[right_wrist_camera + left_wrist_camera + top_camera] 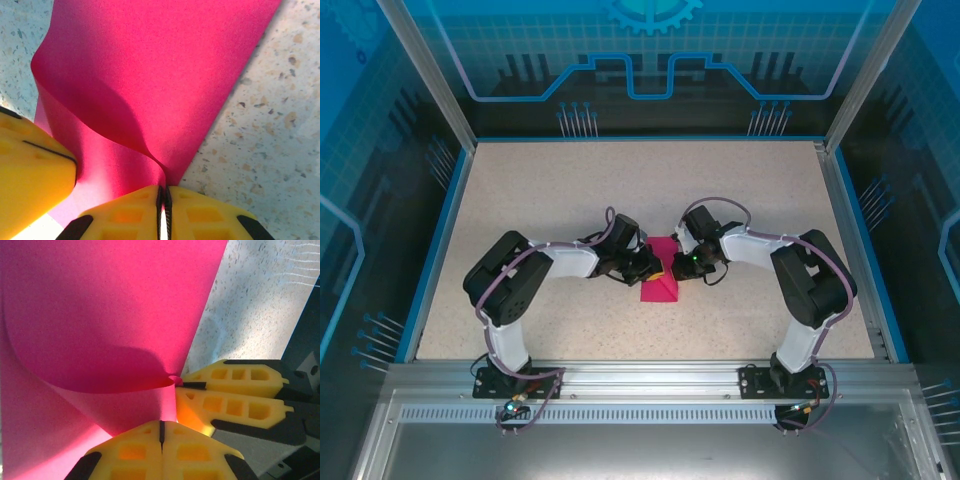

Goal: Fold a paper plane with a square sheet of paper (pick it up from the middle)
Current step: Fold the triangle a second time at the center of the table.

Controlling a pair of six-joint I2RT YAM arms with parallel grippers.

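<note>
Closest in, left gripper (161,427) sits shut over the curled-over paper (100,310), with right gripper (163,193) slightly open around it just beside, and the sheet lying mid-table (560,190) between both arms.

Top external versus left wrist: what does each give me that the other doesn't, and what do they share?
Top external: the left arm and right arm from base to wrist, reaching in to meet over the middle of the table.
Left wrist: the pink sheet curled over on itself in a soft loop, and the left gripper shut over it.
Shared: the sheet with both grippers at it, the right gripper close beside the left.
</note>
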